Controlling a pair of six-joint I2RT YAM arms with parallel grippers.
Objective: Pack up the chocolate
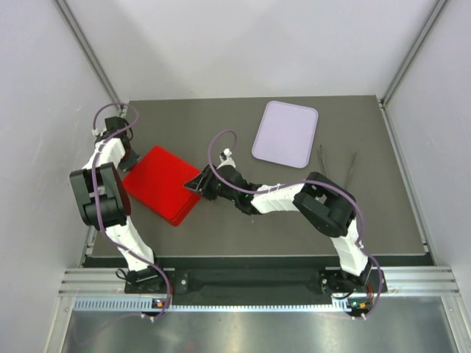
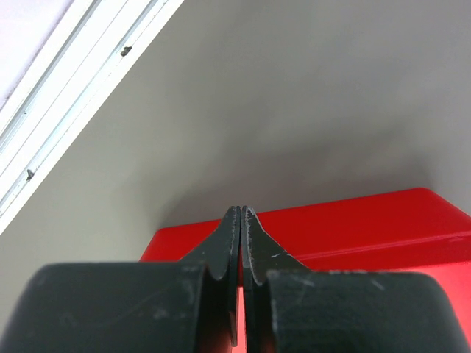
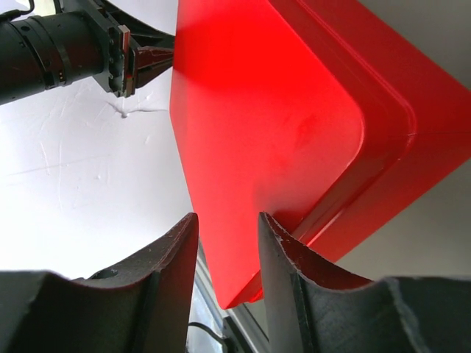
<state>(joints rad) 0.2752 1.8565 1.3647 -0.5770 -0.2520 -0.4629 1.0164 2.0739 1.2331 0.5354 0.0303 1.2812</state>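
1. No chocolate showed in any view; it was probably hidden inside the red box (image 1: 160, 187), which lay on the left part of the surface (image 1: 294, 220).
2. The left jaws were pressed together, holding nothing, at the box's left corner.
3. The right jaws stood narrowly apart, with nothing between them, near the lid's right edge.
4. The step in hand looked like seating the lid, late in the task.
5. The next move called for pressing the lid flat without letting the box slide.
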